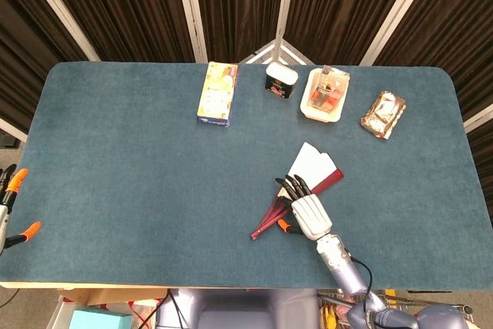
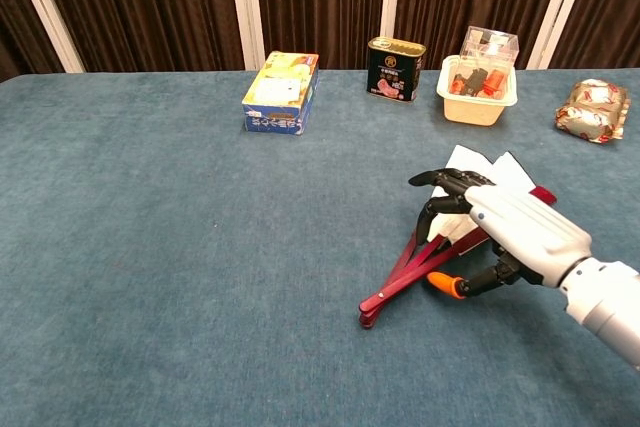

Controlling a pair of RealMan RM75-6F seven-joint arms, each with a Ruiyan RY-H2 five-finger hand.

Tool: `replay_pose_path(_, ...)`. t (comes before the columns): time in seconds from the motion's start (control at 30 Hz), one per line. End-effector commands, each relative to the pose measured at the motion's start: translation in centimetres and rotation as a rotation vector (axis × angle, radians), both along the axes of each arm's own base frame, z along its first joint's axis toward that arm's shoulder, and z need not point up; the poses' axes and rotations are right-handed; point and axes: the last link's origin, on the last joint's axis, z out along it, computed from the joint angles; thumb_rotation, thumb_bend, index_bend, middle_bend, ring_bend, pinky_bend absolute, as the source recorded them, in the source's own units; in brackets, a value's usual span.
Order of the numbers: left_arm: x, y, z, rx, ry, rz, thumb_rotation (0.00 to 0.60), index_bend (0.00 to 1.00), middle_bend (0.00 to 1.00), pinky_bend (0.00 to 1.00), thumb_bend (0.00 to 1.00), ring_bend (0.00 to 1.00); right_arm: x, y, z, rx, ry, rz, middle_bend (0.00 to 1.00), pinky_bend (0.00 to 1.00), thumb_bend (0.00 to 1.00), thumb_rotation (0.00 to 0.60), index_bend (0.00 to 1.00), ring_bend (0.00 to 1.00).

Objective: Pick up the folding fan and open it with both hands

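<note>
The folding fan lies partly spread on the blue table, right of centre. Its white paper points to the far side and its dark red ribs run to the near left. My right hand lies over the ribs. In the chest view the right hand curls its black fingers down over the fan, and its orange thumb tip presses the ribs from the near side. The fan still rests on the cloth. My left hand shows only at the far left edge of the head view, fingers apart and holding nothing.
Along the far side stand a yellow and blue box, a dark can, a clear plastic food container and a wrapped packet. The table's front edge runs close below my right forearm.
</note>
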Motion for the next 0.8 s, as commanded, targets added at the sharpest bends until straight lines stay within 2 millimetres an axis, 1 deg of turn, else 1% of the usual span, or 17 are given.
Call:
replay_pose_path(0.03, -0.01, 0.00, 0.03, 0.001, -0.001, 0.000, 0.600, 0.00, 0.00, 0.00, 0.00, 0.00, 0.15, -0.05, -0.14, 0.001, -0.003, -0.002, 0.14, 0.00, 0.39, 0.600, 0.51, 0.01)
replay_pose_path(0.13, -0.03, 0.00, 0.05, 0.002, -0.002, 0.001, 0.600, 0.00, 0.00, 0.00, 0.00, 0.00, 0.22, 0.01, -0.29, 0.003, -0.007, -0.007, 0.14, 0.00, 0.41, 0.600, 0.51, 0.01)
replay_pose_path(0.3, -0.01, 0.00, 0.05, 0.001, -0.003, 0.001, 0.600, 0.00, 0.00, 0.00, 0.00, 0.00, 0.03, 0.20, -0.69, 0.014, 0.006, -0.017, 0.15, 0.00, 0.42, 0.600, 0.55, 0.01)
replay_pose_path(0.37, -0.02, 0.00, 0.04, 0.001, -0.004, 0.002, 0.600, 0.00, 0.00, 0.00, 0.00, 0.00, 0.00, 0.23, -0.75, 0.014, 0.005, -0.021, 0.16, 0.00, 0.45, 0.600, 0.56, 0.01)
replay_pose_path(0.57, -0.02, 0.01, 0.03, -0.001, -0.006, 0.004, 0.600, 0.00, 0.00, 0.00, 0.00, 0.00, -0.03, 0.26, -0.62, 0.012, -0.001, -0.022, 0.17, 0.00, 0.54, 0.600, 0.58, 0.01)
replay_pose_path(0.8, 0.01, -0.02, -0.02, -0.003, -0.006, 0.003, 0.600, 0.00, 0.00, 0.00, 0.00, 0.00, 0.49, 0.08, -0.03, 0.002, -0.026, -0.011, 0.18, 0.00, 0.67, 0.600, 0.62, 0.01)
